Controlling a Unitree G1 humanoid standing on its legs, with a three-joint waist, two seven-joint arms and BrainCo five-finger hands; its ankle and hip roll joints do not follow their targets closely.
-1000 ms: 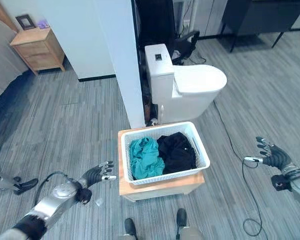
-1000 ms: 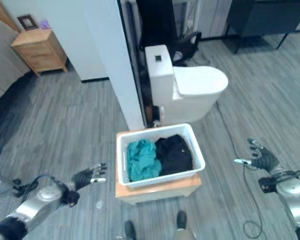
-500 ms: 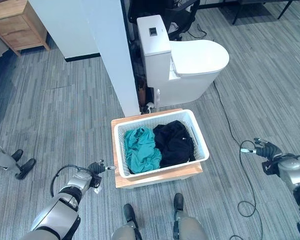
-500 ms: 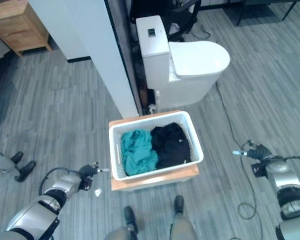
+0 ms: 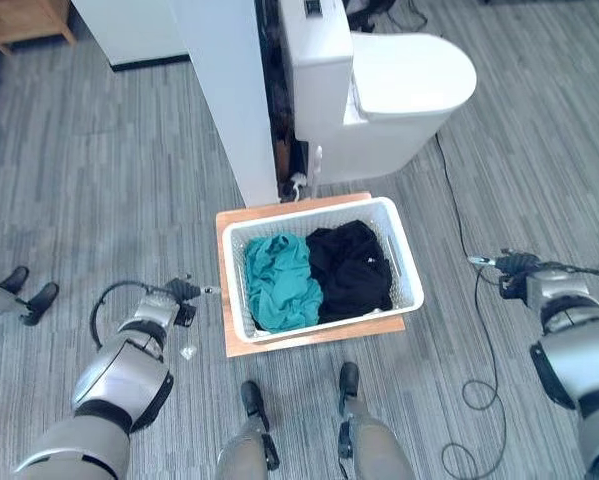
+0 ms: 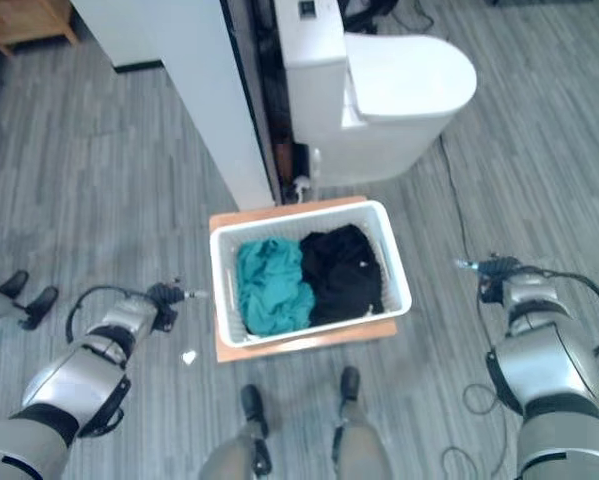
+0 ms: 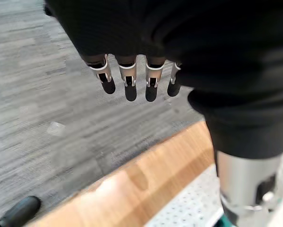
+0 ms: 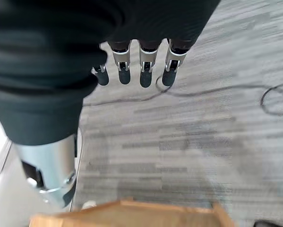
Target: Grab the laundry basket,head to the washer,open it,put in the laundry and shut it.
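**Both hands low and open, flanking the laundry basket**

White perforated laundry basket sits on a low wooden platform on grey plank floor, directly ahead of the robot. Inside it: a teal garment on the robot's left half, a black garment on the right half, the two touching at the middle.

Left arm reaches forward and down from the lower left, forearm angled toward the basket. Left hand hangs just beside the platform's left edge, near the basket's left wall but apart from it. In the left wrist view its fingers point straight out in a row above the floor, the thumb extended apart from them over the wooden edge; nothing held.

Right arm comes in from the right side, bent at the elbow. Right hand is out to the right of the basket, well apart from it, with clear floor between. In the right wrist view its fingers are straight and spread slightly, thumb extended to one side; nothing held.

Beyond the basket: a white toilet with lid closed, and a white wall panel to its left. A small pale scrap lies on the floor near the left forearm.
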